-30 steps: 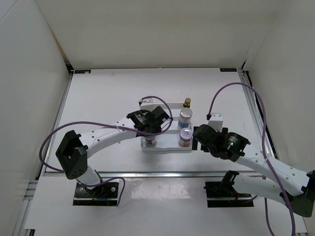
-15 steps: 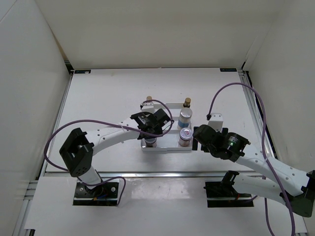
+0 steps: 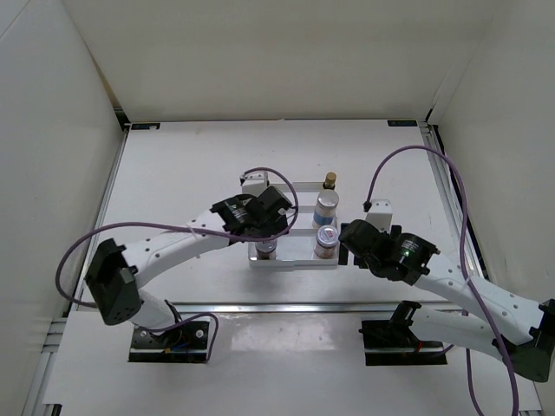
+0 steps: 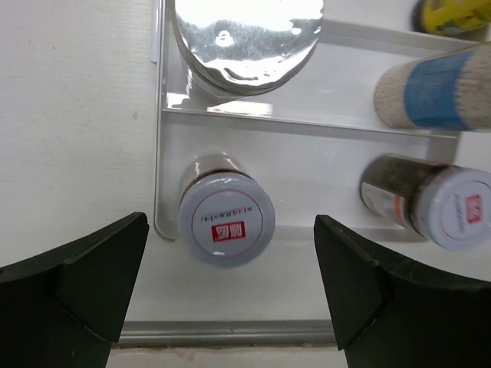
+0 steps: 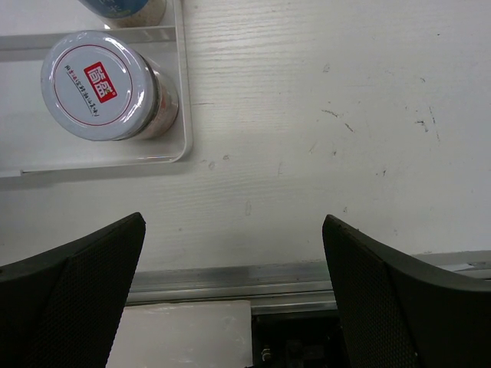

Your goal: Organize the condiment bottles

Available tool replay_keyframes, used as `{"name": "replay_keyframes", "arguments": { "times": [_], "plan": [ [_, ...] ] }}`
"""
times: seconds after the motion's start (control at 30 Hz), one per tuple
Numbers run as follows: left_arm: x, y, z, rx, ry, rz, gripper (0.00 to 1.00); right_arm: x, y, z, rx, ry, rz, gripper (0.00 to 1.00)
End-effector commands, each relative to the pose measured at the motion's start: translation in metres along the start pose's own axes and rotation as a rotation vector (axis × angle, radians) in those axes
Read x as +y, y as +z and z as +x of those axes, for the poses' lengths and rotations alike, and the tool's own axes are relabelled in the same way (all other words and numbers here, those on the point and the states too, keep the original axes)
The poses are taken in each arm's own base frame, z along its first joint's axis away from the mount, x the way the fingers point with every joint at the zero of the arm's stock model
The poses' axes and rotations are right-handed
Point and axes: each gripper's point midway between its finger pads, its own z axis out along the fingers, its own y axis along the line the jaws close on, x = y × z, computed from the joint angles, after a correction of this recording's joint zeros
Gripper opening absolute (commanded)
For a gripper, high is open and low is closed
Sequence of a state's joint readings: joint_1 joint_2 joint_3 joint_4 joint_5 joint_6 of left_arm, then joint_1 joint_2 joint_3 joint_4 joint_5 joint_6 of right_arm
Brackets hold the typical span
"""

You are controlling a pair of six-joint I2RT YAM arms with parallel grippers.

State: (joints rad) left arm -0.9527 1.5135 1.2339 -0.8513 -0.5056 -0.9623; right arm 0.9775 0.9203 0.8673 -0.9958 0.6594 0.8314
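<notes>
A white ridged tray (image 3: pixel 295 261) holds the condiment bottles. On its right side stand a dark brown bottle (image 3: pixel 329 180), a whitish cylinder (image 3: pixel 326 204) and a red-marked jar (image 3: pixel 327 238). My left gripper (image 3: pixel 260 222) hovers open over the tray's left side. In the left wrist view it (image 4: pixel 230 307) stands above a second red-marked jar (image 4: pixel 226 222), with a silver-lidded cylinder (image 4: pixel 245 38) behind. The second brown bottle is hidden under my left wrist. My right gripper (image 3: pixel 350 246) is open and empty beside the tray's right edge, over bare table (image 5: pixel 234 299), near the jar (image 5: pixel 100 84).
White walls enclose the table on three sides. A metal rail (image 5: pixel 291 276) runs along the table's near edge, just below my right gripper. Purple cables (image 3: pixel 408 152) loop over both arms. The tray's corner (image 5: pixel 180 149) lies left of my right fingers.
My left arm's elbow has swung left and its wrist shifted back over the tray's far left, hiding the brown bottle that showed there half a second ago. The right arm has not moved.
</notes>
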Motion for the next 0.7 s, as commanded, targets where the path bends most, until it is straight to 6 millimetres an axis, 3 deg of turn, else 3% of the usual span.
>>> {"name": "replay_keyframes", "arguments": {
  "times": [0.0,0.13,0.17,0.2,0.27,0.33,0.4,0.47,0.5,0.53,0.6,0.67],
  "plan": [
    [-0.002,-0.048,-0.043,-0.14,-0.035,0.114,1.0,-0.001,0.0,-0.006,-0.028,0.017,0.021,1.0],
    [0.013,-0.092,-0.073,-0.293,-0.001,0.156,1.0,0.003,0.002,-0.006,-0.015,-0.009,0.022,1.0],
    [0.021,-0.098,-0.077,-0.318,0.041,0.15,1.0,0.003,0.002,-0.006,-0.015,-0.009,0.022,1.0],
    [0.028,-0.115,-0.086,-0.362,0.038,0.176,1.0,0.004,0.002,-0.005,-0.008,-0.018,0.016,1.0],
    [0.05,-0.122,-0.09,-0.416,0.092,0.136,1.0,0.004,0.002,-0.005,-0.008,-0.018,0.015,1.0],
    [0.075,-0.14,-0.099,-0.488,0.081,0.129,1.0,0.006,0.002,-0.007,-0.014,-0.011,0.008,1.0],
    [0.1,-0.142,-0.097,-0.532,0.116,0.075,1.0,0.008,0.002,-0.009,-0.02,-0.005,0.002,1.0],
    [0.126,-0.156,-0.098,-0.591,0.086,0.076,1.0,0.009,0.003,-0.01,-0.026,-0.009,-0.004,1.0],
    [0.141,-0.149,-0.091,-0.603,0.11,0.03,1.0,0.009,0.001,-0.011,-0.031,-0.004,-0.009,1.0],
    [0.158,-0.156,-0.09,-0.64,0.068,0.034,1.0,0.009,0.001,-0.011,-0.031,-0.004,-0.01,1.0],
    [0.176,-0.141,-0.073,-0.644,0.086,-0.01,1.0,0.01,0.001,-0.012,-0.036,-0.008,-0.015,1.0],
    [0.189,-0.141,-0.066,-0.67,0.045,0.02,1.0,0.01,0.001,-0.012,-0.036,-0.008,-0.015,1.0]
  ]
}}
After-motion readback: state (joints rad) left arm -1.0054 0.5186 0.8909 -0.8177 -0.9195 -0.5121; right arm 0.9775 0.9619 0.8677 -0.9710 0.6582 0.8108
